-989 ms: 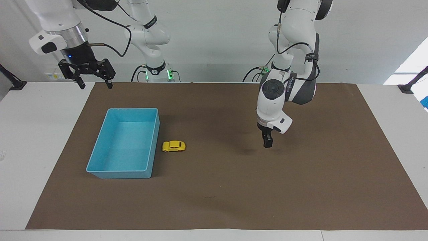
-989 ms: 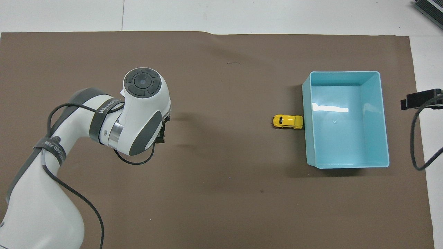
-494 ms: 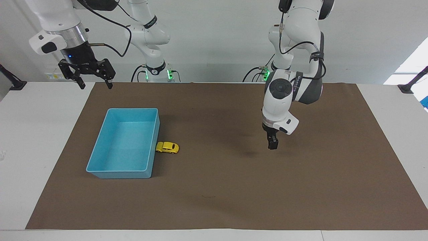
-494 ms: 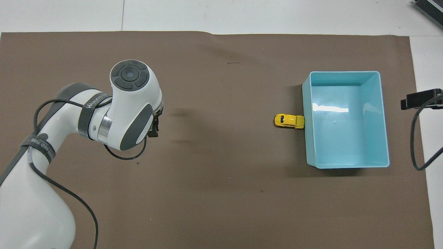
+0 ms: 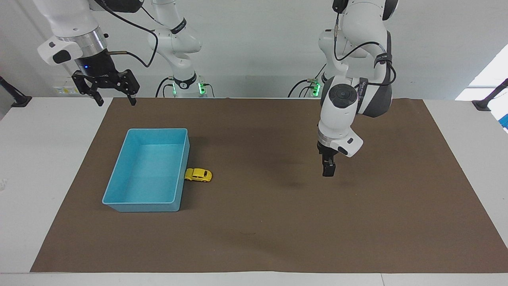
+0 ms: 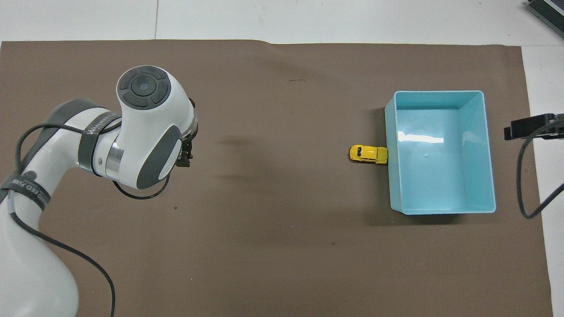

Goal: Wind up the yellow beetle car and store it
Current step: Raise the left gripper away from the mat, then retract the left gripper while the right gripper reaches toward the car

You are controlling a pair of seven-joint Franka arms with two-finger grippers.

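Observation:
The yellow beetle car [image 5: 198,174] stands on the brown mat with one end touching the long wall of the blue bin [image 5: 151,167], on the side toward the left arm's end. It also shows in the overhead view [image 6: 368,154], against the bin [image 6: 440,167]. The bin holds nothing. My left gripper [image 5: 328,171] hangs empty a little above the middle of the mat, well apart from the car; the arm covers most of it in the overhead view [image 6: 185,157]. My right gripper [image 5: 115,101] is open and empty, held high over the mat's short end, by the bin.
The brown mat [image 5: 258,222] covers most of the white table [image 5: 39,167]. Black clamp mounts [image 5: 16,99] stand at the table's two ends near the robots. A cable from the right arm [image 6: 528,176] hangs beside the bin.
The car rolled toward the bin and stopped against its wall. My left gripper drew away toward the left arm's end of the table. The right arm stayed nearly still.

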